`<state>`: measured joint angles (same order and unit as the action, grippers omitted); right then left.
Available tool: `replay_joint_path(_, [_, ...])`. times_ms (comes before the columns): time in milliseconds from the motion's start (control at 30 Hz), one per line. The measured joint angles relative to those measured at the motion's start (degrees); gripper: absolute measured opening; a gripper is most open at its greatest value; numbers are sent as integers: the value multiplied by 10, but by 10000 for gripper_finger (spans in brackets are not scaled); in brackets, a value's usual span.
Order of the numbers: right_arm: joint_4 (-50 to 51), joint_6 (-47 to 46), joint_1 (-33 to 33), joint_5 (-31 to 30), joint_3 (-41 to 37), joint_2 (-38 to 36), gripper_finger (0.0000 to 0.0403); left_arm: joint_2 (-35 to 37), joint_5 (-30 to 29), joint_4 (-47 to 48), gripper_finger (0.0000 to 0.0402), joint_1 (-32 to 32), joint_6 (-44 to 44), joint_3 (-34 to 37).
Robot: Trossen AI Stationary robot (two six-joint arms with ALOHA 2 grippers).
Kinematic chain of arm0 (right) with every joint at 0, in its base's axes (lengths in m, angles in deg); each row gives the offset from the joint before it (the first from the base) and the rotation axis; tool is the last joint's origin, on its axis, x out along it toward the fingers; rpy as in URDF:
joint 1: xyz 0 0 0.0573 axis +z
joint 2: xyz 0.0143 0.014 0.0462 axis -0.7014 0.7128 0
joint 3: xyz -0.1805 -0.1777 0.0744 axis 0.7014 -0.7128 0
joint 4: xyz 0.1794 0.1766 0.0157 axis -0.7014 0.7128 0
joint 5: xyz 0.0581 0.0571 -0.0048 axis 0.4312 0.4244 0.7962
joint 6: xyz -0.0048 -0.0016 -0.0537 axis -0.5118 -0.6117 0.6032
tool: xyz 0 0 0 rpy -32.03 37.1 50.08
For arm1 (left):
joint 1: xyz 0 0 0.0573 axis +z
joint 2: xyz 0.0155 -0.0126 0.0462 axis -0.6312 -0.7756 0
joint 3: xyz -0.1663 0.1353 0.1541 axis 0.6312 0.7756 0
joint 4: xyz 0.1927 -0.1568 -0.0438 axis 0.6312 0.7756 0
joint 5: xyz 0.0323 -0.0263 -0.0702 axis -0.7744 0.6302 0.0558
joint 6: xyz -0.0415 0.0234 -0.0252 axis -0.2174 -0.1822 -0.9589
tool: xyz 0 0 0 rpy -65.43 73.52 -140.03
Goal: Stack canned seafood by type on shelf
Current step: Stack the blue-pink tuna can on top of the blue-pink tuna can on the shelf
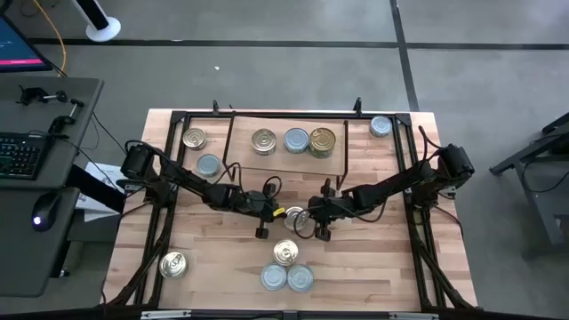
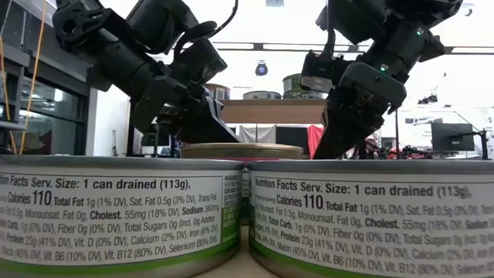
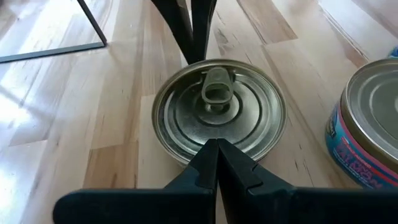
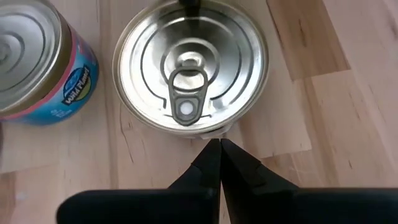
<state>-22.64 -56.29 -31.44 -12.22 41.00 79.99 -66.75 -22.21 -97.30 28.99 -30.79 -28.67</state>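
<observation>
From above I see my left gripper and right gripper meeting at one pull-tab can mid-table, the shelf beyond holding three cans. Low down, two label-wrapped cans fill the foreground. Both wrist cameras show fingers pinched closed, empty, beside that can's rim.
</observation>
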Motion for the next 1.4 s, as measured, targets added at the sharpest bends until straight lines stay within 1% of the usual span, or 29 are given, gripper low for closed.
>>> replay_joint_path(100, [-17, 0, 0, -1, 0, 0, 0, 1, 0, 0, 0, -2, -3, 5])
replay_joint_path(233, [-37, -2, 3, 14, 0, -4, 0, 2, -3, 4, 0, -11, -5, 12])
replay_joint_path(367, [-35, -5, 11, 28, 19, -8, 0, 2, -15, 10, 0, -18, -10, 14])
replay_joint_path(533, [-44, 26, 20, 32, 61, -9, 0, -3, -14, 31, 0, -23, -10, 17])
replay_joint_path(733, [-33, 51, 18, 33, 90, -9, 0, -1, -18, 31, 0, -23, -10, 15])
replay_joint_path(833, [-6, 64, 15, 34, 106, -9, 0, 1, -20, 28, 0, -23, -10, 16])
replay_joint_path(900, [16, 72, 11, 34, 134, -9, 0, 4, -20, 35, 0, -23, -10, 16])
replay_joint_path(1000, [63, 90, 6, 34, 178, -8, 0, 28, -22, 88, 0, -23, -10, 16])
replay_joint_path(1100, [84, 131, -1, 35, 221, -5, 4, 78, -42, 171, 0, -23, -17, 16])
replay_joint_path(1167, [98, 160, -9, 42, 256, 3, 19, 119, -60, 228, 0, -23, -26, 16])
replay_joint_path(1233, [126, 185, -20, 71, 291, 25, 45, 165, -85, 280, 0, -23, -46, 16])
replay_joint_path(1333, [170, 216, -33, 143, 360, 75, 101, 227, -139, 338, 0, -36, -90, 15])
replay_joint_path(1400, [207, 247, -37, 180, 415, 115, 144, 264, -181, 363, 0, -54, -127, 15])
